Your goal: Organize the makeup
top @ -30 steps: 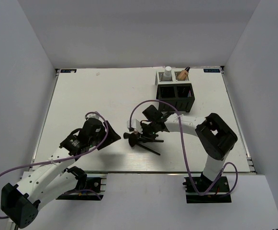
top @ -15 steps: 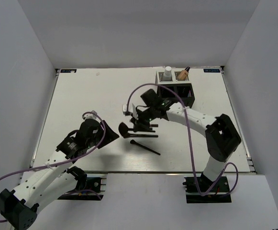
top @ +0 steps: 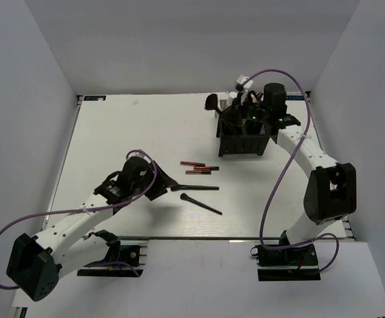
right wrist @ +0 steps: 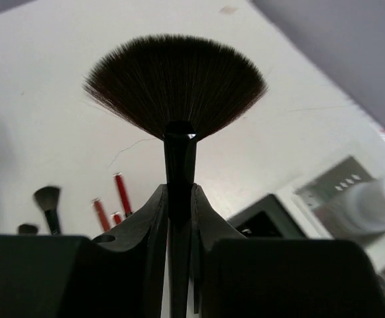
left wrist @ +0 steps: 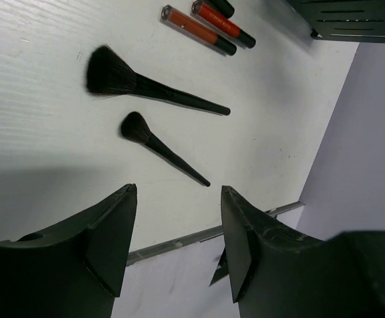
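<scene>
Left wrist view: left gripper (left wrist: pixel 177 195) is standing wide at the bottom of the frame, with nothing between its jaws. Above it, the large brush (left wrist: pixel 156 89) is lying flat on the table (left wrist: pixel 40 165), bristles left, handle running right and slightly down. The small brush (left wrist: pixel 169 154) is lying just below it, head upper left, handle tip lower right. Judgement: both are handling as light items, stiff in the handle and soft in the head, so grip is best taken mid-handle, across the long axis, never on the bristles. Red lip gloss tubes (left wrist: pixel 195 30) are lying parallel at the top edge; being slim, they are likely to roll.

Right wrist view: right gripper (right wrist: pixel 179 199) is clamping the fan brush (right wrist: pixel 175 86) by its handle, long axis upright in the frame, bristles up. Top external view is placing this brush at upper right, over the upper left corner of the box (top: pixel 244 136).
</scene>
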